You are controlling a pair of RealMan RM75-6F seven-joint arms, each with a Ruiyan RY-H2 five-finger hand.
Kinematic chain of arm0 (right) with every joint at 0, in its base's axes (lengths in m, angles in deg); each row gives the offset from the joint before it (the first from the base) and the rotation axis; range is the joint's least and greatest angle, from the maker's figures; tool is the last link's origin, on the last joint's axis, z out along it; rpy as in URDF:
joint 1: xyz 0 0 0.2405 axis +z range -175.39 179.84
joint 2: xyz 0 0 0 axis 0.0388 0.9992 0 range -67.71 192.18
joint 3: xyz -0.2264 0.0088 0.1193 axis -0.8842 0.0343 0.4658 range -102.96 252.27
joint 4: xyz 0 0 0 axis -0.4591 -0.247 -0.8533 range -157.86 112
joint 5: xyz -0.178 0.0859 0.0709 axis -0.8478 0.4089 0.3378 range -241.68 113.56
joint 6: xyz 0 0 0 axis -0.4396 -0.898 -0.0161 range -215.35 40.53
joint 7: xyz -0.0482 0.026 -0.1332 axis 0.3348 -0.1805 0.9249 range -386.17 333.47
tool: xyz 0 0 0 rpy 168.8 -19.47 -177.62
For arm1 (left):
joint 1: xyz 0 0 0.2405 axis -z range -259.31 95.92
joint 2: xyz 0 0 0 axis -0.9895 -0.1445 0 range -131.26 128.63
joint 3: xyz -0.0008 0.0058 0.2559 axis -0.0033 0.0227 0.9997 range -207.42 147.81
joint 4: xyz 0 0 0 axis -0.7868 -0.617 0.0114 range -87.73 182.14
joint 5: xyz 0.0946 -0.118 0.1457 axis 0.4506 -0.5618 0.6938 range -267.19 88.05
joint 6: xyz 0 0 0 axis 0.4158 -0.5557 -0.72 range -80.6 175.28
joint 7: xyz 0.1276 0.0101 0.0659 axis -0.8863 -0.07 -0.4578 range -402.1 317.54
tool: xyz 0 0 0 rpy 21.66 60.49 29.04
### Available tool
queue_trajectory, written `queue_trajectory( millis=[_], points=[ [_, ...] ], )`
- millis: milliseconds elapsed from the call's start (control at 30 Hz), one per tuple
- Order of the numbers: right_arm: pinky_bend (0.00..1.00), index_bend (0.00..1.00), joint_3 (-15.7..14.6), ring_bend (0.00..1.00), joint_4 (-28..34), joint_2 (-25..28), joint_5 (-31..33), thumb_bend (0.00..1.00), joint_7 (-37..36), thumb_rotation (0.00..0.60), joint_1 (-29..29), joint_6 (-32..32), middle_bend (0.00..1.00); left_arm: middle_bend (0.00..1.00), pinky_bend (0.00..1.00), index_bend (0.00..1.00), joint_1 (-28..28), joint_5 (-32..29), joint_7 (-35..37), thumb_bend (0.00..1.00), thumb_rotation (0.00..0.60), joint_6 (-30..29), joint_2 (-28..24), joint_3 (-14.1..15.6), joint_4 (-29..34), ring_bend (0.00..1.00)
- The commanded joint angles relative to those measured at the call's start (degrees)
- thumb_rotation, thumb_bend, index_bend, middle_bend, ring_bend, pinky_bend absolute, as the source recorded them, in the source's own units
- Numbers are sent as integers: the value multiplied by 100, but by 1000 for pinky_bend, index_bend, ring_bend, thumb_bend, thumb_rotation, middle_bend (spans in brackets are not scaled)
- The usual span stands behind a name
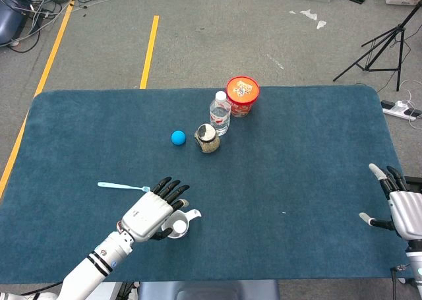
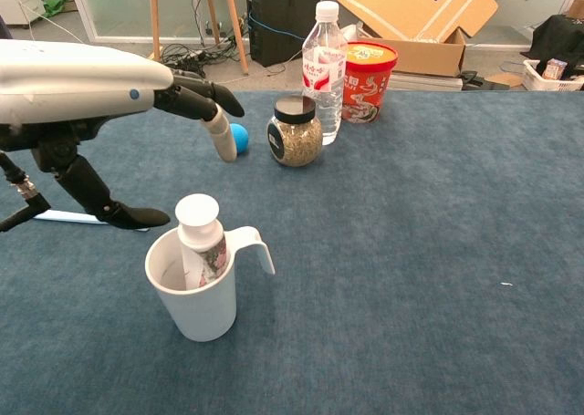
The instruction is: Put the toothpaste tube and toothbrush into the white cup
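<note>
Tube (image 2: 202, 240) stands in the cup (image 2: 193, 307), white cap up, leaning slightly against the rim, with the cup's handle pointing right in the chest view. Left hand (image 1: 153, 211) hovers above the cup, fingers (image 2: 203, 98) spread and holding nothing, thumb low beside the rim but apart from it. Right hand (image 1: 399, 203) waits near the right edge of the worktop (image 1: 303, 181), open and empty too. Brush (image 1: 122, 186) lies flat on the blue cloth just left of the left hand, bristle end toward the cup. Half done, by the look of it: tube in, brush yet to go. Best next: lift clear of the cap first to avoid tipping the cup, then slide left and come down over the middle of the thin handle. Pinch between thumb and a fingertip, pressing lightly into the soft cloth so the handle cannot roll away. Carry upright, lower into the free side of the cup opposite the tube's lean, release only once the end touches bottom. Ball (image 1: 178, 138), jar (image 1: 208, 138), bottle (image 1: 220, 113) and red tub (image 1: 242, 95) stand well behind, out of the path.
</note>
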State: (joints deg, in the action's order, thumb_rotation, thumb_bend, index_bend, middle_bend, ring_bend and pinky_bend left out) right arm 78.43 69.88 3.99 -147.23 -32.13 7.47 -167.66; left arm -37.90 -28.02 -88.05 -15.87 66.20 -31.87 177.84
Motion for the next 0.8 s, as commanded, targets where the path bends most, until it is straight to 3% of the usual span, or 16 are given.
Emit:
queue_trajectory(
  millis=[33, 467, 667, 800],
  points=[
    [625, 43, -2, 72, 1, 0, -2, 0, -1, 600, -1, -1, 184, 96, 53, 254, -35, 55, 31, 250, 600, -59, -66, 31, 35, 15],
    [625, 43, 1, 72, 6, 1, 4, 0, 1, 600, -15, -27, 184, 97, 62, 244, -574, 520, 454, 250, 600, -572, -967, 284, 101, 18],
    [625, 43, 0, 72, 15, -22, 15, 0, 71, 600, -10, -18, 184, 51, 79, 40, -841, 553, 1245, 249, 600, -554, -1360, 295, -259, 54],
    [625, 43, 5, 72, 22, -33, 30, 0, 110, 600, -5, -11, 184, 24, 79, 14, -962, 584, 1831, 249, 600, -456, -1520, 246, -655, 54]
  ],
)
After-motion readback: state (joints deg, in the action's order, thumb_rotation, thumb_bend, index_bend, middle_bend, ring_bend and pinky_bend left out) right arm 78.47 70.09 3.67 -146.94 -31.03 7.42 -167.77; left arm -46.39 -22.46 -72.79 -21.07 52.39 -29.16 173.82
